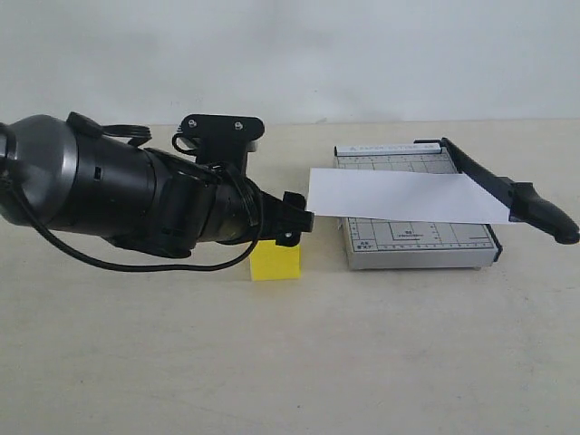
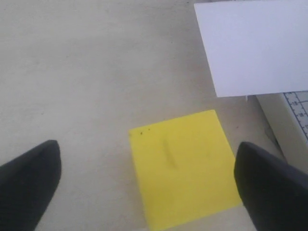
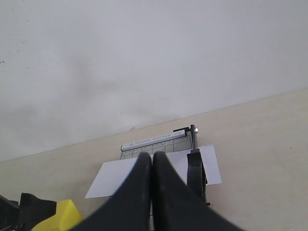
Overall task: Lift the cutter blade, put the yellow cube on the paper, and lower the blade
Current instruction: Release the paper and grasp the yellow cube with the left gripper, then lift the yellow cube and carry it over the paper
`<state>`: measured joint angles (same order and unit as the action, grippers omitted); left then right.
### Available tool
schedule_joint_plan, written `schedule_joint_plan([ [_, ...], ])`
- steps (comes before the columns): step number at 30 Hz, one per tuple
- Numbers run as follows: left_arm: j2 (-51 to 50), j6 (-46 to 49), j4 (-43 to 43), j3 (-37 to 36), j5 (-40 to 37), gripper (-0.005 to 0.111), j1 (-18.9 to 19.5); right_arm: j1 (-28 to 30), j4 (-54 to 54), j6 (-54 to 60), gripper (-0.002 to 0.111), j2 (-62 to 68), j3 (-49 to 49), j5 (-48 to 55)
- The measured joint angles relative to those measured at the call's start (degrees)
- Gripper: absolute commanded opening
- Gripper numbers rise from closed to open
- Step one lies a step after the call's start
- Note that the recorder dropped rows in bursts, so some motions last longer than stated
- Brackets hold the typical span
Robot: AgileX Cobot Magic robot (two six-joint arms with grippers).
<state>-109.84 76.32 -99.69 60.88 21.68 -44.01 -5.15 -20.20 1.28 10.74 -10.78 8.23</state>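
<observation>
Bare counter (image 2: 86,96) lies to the left of the yellow cube (image 2: 183,168), within the wide-spread left claw (image 2: 147,146). The overhanging paper (image 2: 255,48) and the cutter base (image 2: 281,120) stand near one side.

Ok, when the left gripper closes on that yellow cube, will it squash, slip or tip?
Unlikely to roll or tip: the yellow cube sits flat on the table, with nothing rounded about it. Its flat, matte-looking faces should give the open left gripper fair purchase. Whether it is stiff or spongy I cannot tell, so close gently.
</observation>
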Motion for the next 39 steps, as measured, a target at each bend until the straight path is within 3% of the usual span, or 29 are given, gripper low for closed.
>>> schedule_joint_plan([
  [11, -2.3, 0.3, 0.0, 2.7, -4.3, 0.092, 0.0, 0.0, -0.2, 0.0, 0.000, 0.0, 0.0, 0.0],
  [36, -6.9, 0.4, 0.0, 3.4, -1.3, 0.091, 0.0, 0.0, -0.4, 0.0, 0.000, 0.0, 0.0, 0.0],
  [39, -8.0, 0.4, 0.0, 3.4, -1.5, 0.069, 0.0, 0.0, -0.4, 0.0, 0.000, 0.0, 0.0, 0.1],
])
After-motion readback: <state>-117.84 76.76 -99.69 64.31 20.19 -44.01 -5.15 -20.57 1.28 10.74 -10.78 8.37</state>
